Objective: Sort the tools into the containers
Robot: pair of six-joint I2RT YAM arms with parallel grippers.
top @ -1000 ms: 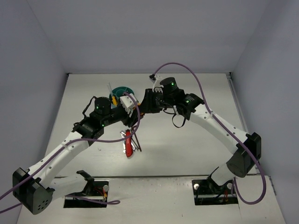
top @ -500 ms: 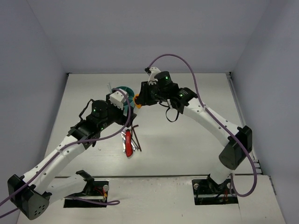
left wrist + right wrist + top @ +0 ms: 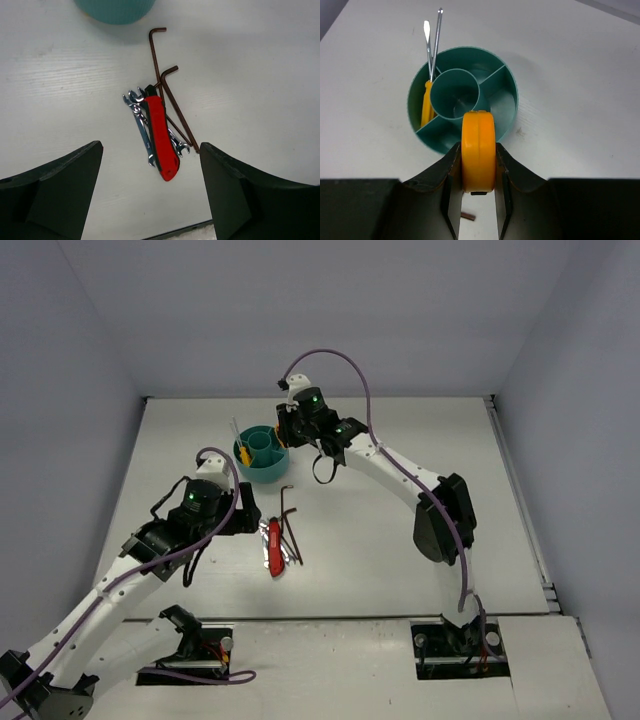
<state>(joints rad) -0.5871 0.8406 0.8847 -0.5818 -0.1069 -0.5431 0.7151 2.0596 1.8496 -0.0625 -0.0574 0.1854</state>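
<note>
- Up close, under the left gripper (image 3: pixel 150 146), spread wide and holding nothing: red-handled tool (image 3: pixel 161 135) straight below, lengthwise near to far, wrenches (image 3: pixel 142 125) and hex keys (image 3: pixel 172 102) touching it.
- Farther back, pinched in the right gripper (image 3: pixel 477 148): yellow tape measure (image 3: pixel 478 130), on edge, over the right rim of the teal organiser (image 3: pixel 509 95), screwdrivers (image 3: pixel 426 102) inside.

Round teal plastic organiser (image 3: pixel 512 95): smooth, slight sheen. Orange-yellow plastic tape measure (image 3: pixel 478 150): glossy. Red plastic tool handle (image 3: pixel 161 135): glossy. Silver wrenches (image 3: pixel 142 131): shiny metal.
</note>
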